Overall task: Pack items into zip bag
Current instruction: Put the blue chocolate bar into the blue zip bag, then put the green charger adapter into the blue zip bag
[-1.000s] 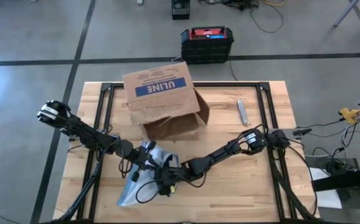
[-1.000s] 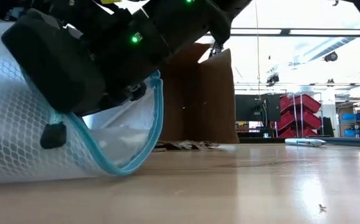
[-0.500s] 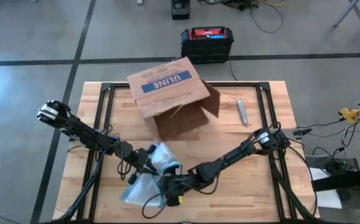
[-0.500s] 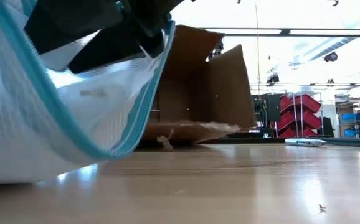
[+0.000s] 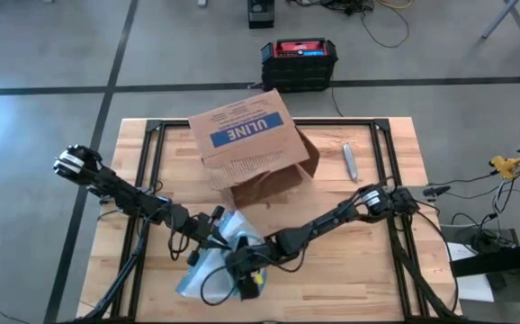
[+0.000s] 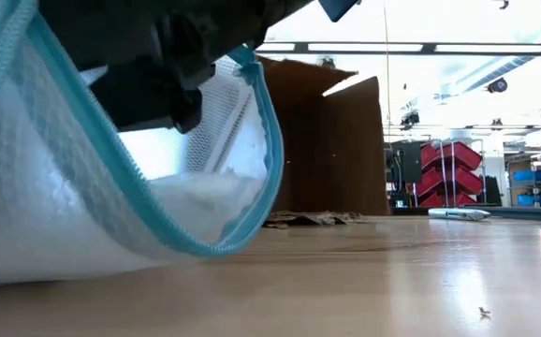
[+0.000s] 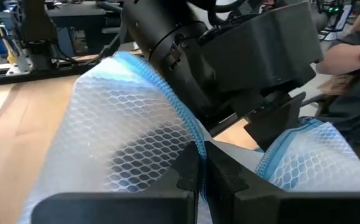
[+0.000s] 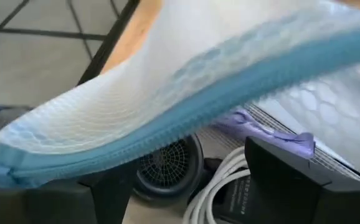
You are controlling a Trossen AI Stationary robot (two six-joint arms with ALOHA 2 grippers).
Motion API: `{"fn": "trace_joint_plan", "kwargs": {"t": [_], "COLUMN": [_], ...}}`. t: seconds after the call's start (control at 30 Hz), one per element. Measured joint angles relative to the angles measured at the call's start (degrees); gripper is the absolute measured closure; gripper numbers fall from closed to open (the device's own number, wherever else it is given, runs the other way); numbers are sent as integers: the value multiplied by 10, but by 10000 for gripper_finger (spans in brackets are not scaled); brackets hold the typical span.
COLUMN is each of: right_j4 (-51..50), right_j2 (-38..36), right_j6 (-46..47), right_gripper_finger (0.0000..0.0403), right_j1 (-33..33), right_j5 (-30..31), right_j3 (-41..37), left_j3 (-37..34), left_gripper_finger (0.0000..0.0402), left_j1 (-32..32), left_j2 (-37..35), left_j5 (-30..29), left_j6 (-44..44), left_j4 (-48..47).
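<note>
The zip bag (image 5: 192,274), clear with a honeycomb pattern and a blue zip edge, lies near the table's front edge; its mouth (image 6: 242,187) is held open and raised. My left gripper (image 7: 200,168) (image 5: 208,238) is shut on that edge. My right gripper (image 5: 242,268) (image 8: 192,174) is open and reaches into the mouth from the table's right. Inside the bag, ahead of its fingers, lie a dark round meshed item (image 8: 167,168), a white cord (image 8: 220,186) and a purple piece (image 8: 261,134). My left gripper pinches the blue zip edge (image 7: 195,140) of the bag's mouth between its two fingers. The fingers come nearly level from the table's left. That edge is held up off the table while the bag's underside rests on the wood. My right gripper stands inside the mouth, with the upper zip edge (image 8: 230,87) arching over its fingers. Whether it touches the bag or the items I cannot tell.
A brown ULINE cardboard box (image 5: 251,144) lies tipped at the table's far middle, also in the low view (image 6: 327,140). A small silvery object (image 5: 350,160) lies to its right. Bare wood stretches along the near right (image 5: 359,270).
My right gripper has tipped and moved toward the table's near edge, into the bag, then risen a little. The bag's mouth now stands higher and wider in the low view. The cardboard box has shifted toward the right and turned.
</note>
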Motion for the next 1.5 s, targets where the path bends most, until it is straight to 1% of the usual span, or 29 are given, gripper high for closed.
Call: {"fn": "trace_joint_plan", "kwargs": {"t": [0.13,0.27,0.33,0.43,0.5,0.63,0.77,0.87,1.03,1.1,1.23,1.37,1.43,1.5], "right_j4": [-14,-66,-87,-90,-98,-124,-168,-198,-262,-296,-326,-298,-262,-228], "right_j2": [-10,-24,-32,-36,-36,-43,-65,-91,-143,-159,-178,-175,-172,-167], "right_j6": [-10,-9,-14,-27,-26,-22,-23,-30,-24,-13,26,106,162,220], "right_gripper_finger": [137,143,146,151,156,166,177,184,191,193,201,222,241,267], "right_j1": [2,9,16,21,21,23,23,24,25,27,30,24,19,11], "right_j5": [-37,-21,-16,-28,-28,-13,48,96,130,158,235,325,402,488], "right_j3": [0,0,0,1,1,1,1,1,1,-3,-44,-121,-167,-212], "left_j3": [-5,-8,-8,-11,-16,-26,-31,-31,-31,-31,-31,-31,-31,-28], "left_gripper_finger": [401,402,402,402,402,402,401,401,401,401,401,401,401,401], "left_j1": [-1,0,1,3,3,0,-17,-40,-94,-120,-175,-230,-256,-279], "left_j2": [-9,-21,-27,-29,-28,-28,-29,-32,-44,-54,-84,-127,-155,-190], "left_j5": [-40,-81,-115,-188,-201,-201,-178,-174,-169,-175,-231,-286,-312,-339], "left_j6": [10,15,12,9,-2,-51,-94,-108,-121,-133,-161,-172,-172,-175], "left_j4": [1,-5,-6,-16,-27,-54,-78,-80,-92,-113,-155,-194,-216,-258]}}
